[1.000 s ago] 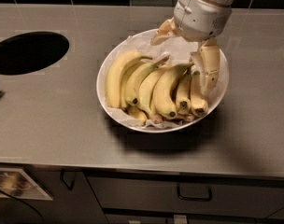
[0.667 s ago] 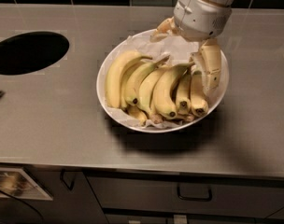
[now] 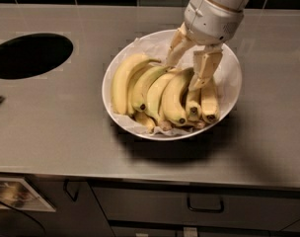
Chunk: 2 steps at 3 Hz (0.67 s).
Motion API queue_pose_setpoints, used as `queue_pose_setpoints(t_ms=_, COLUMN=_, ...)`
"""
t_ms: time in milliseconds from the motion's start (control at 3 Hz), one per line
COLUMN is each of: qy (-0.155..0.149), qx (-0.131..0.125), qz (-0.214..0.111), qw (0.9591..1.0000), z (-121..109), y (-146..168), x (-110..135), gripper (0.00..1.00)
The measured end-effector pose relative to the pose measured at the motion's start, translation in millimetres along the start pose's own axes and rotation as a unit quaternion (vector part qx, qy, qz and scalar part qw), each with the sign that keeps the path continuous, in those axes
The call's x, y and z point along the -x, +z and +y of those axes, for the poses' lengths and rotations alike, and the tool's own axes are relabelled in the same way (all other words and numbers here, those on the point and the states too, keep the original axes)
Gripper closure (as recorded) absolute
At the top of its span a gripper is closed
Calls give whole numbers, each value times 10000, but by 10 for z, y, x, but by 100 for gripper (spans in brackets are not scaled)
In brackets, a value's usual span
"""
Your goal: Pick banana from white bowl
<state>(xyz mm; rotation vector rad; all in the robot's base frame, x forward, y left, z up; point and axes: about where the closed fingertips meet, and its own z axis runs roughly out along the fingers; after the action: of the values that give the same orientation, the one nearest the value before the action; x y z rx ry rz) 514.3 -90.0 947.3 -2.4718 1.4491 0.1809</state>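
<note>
1. One end effector reaches down into the bowl from the table's back right. It has a rounded white plastic wrist and two tan, blocky fingers.
2. The fingers stand spread apart and grip nothing. One tip is at the stem ends of the left bananas, and the other rests against the upper part of the stubby ones.
3. One banana, long and strongly curved, lies in the middle of the bunch. It is smooth and yellow, its stem end points up into the gap between the fingers, and a black dot marks its blunt tip toward the table's front edge.
4. At least six bananas lie side by side:
   - a broad pale one on the far left
   - three curved ones, the long banana among them
   - two short stubby ones on the right
5. One white bowl, wide, shallow, round and glossy, holds them all. It sits right of the table's middle.
6. One sheet of crinkled white paper lines the bowl.
7. One table of dull grey brushed metal carries the bowl.
8. One round dark hole is cut near the table's left edge.
</note>
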Motion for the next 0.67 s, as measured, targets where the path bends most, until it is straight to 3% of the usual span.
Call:
queue_pose_setpoints(t_ms=333, qy=-1, qx=-52, qz=9, qw=10000, z=-51, y=12, x=9, gripper=41)
queue_pose_setpoints(t_ms=667, qy=43, qx=69, qz=-26, qw=10000, z=-43, y=70, x=13, gripper=41)
